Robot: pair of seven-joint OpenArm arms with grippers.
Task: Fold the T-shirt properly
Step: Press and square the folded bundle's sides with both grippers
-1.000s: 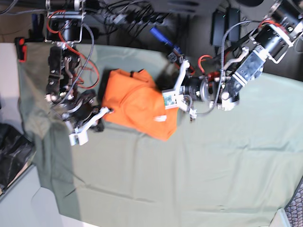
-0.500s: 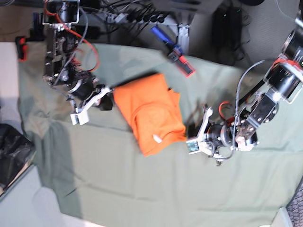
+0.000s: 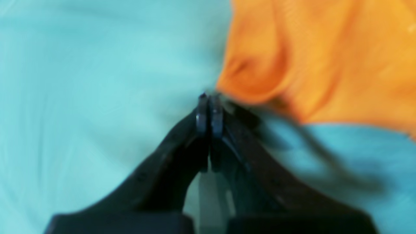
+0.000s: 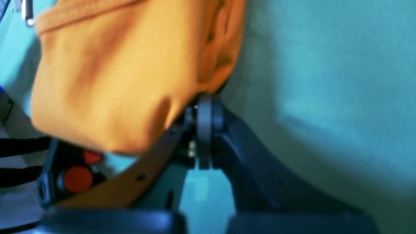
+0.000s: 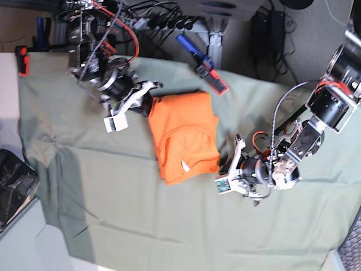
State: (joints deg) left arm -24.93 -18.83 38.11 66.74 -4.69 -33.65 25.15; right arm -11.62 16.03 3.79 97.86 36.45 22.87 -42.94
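The orange T-shirt lies folded into a compact, roughly rectangular packet near the middle of the grey-green table cover, collar and small white tag facing up at its nearer end. A second ago it was a rumpled heap with both arms working at it; half a second ago it had flattened out, and it has since been squared and turned closer to upright in the base view.

The left gripper has drawn back to the packet's lower right corner and sits just beside the cloth. Its wrist view shows the left gripper's jaws pressed tight together with nothing between them, the orange hem just beyond the tips; whether they touch it the blur hides.

The right gripper is at the opposite, upper left corner. Its wrist camera shows the right gripper with jaws likewise clenched, orange fabric bulging right against the tips. Whether a sliver of cloth is pinched there cannot be told through the motion blur.

Judged from the tidy outline, the folding looks essentially done; what is left appears to be letting go cleanly and pulling both arms clear. The risk is a snagged corner dragging the top layer open as the right arm retreats.

A red-and-blue tool lies at the cover's far edge.
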